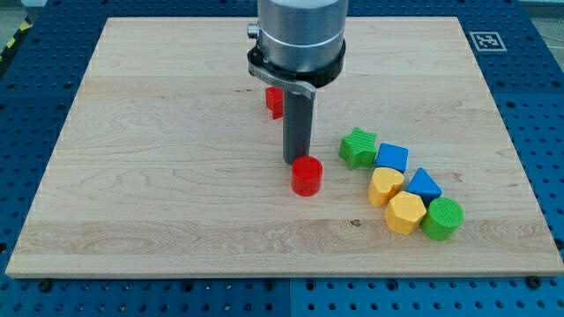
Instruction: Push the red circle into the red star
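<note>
The arm ends in a straight dark rod and carries no pincer, so there is no spread or pinch to report. My tip (pixel 297 161) sits at the rod's lower end, just at the 11 o'clock edge of the red circle (pixel 307 176), touching it or very nearly so. The red circle stands near the middle of the wooden worktop (pixel 159 176). The red star (pixel 275 101) lies at about 11 o'clock from the circle, well apart from it and partly hidden behind the arm's grey housing; only its left part shows.

At about 3 o'clock from the circle sits a cluster of blocks close together: a green star (pixel 358 147), a blue cube (pixel 392 158), a yellow heart (pixel 385 186), a blue triangle (pixel 425 185), a yellow hexagon (pixel 405 212) and a green circle (pixel 442 218) at the cluster's 5 o'clock end.
</note>
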